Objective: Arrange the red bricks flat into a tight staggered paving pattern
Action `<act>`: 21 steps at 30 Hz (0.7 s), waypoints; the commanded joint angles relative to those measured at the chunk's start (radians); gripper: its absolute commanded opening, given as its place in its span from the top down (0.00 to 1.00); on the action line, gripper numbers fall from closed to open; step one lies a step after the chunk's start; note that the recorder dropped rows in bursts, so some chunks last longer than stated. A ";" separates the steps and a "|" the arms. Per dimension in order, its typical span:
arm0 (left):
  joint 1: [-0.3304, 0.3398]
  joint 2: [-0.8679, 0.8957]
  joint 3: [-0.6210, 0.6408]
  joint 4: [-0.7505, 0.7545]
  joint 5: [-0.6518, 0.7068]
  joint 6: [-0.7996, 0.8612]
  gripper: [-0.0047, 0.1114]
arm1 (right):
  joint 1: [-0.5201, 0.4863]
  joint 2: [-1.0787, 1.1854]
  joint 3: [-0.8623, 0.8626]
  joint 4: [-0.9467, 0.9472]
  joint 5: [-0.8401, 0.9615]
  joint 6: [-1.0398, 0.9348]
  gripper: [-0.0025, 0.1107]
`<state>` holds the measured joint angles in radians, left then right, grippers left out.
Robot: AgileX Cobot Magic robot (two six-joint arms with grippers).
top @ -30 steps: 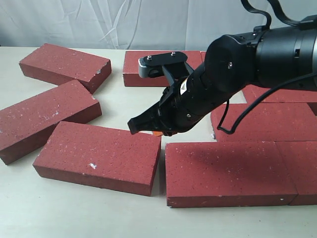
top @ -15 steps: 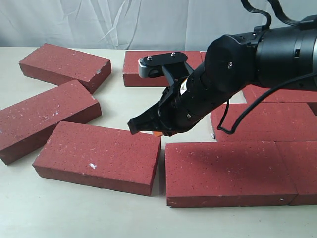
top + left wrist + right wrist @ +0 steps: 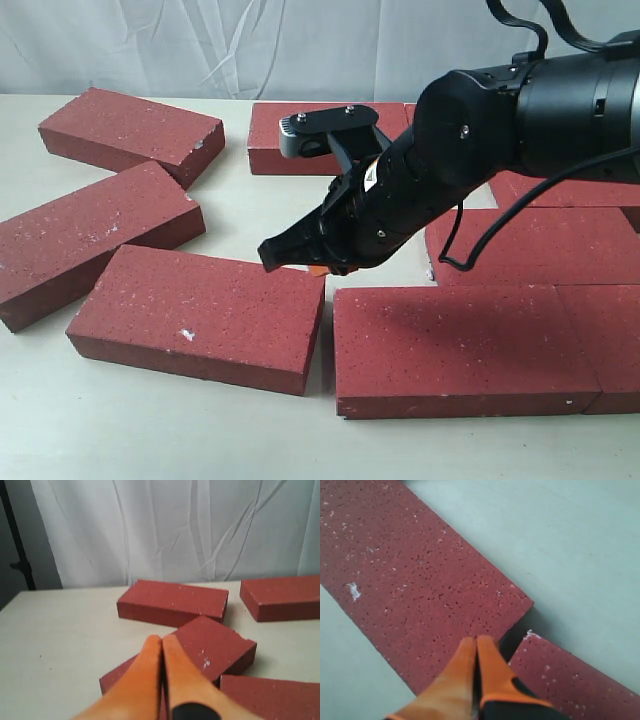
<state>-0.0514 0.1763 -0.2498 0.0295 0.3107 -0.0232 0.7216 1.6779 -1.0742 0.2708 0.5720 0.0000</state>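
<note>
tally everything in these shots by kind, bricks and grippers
red bricks: 9 showing in the exterior view; the right arm may hide more
grippers: 2, the left gripper and the right gripper, both shut on nothing
total: 11

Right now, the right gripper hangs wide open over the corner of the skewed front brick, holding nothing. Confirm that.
Wrong on one count: the right gripper is shut, not open. The right wrist view shows its orange fingers pressed together, empty, over the corner of the skewed front brick.
</note>
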 commanded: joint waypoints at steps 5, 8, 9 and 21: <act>0.001 0.221 -0.090 -0.030 0.093 -0.004 0.96 | 0.000 -0.011 0.002 0.003 -0.001 0.000 0.98; 0.001 0.238 -0.090 -0.040 0.068 -0.004 0.96 | 0.000 -0.011 0.002 0.019 -0.001 0.000 0.98; 0.001 0.238 -0.090 -0.040 0.055 -0.004 0.96 | 0.000 -0.011 0.002 0.028 -0.001 0.000 0.98; 0.001 0.327 -0.090 -0.043 0.175 -0.004 0.96 | 0.000 -0.011 0.002 0.048 -0.021 0.000 0.98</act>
<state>-0.0514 0.4583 -0.3334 0.0000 0.4625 -0.0232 0.7216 1.6779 -1.0742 0.3171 0.5714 0.0000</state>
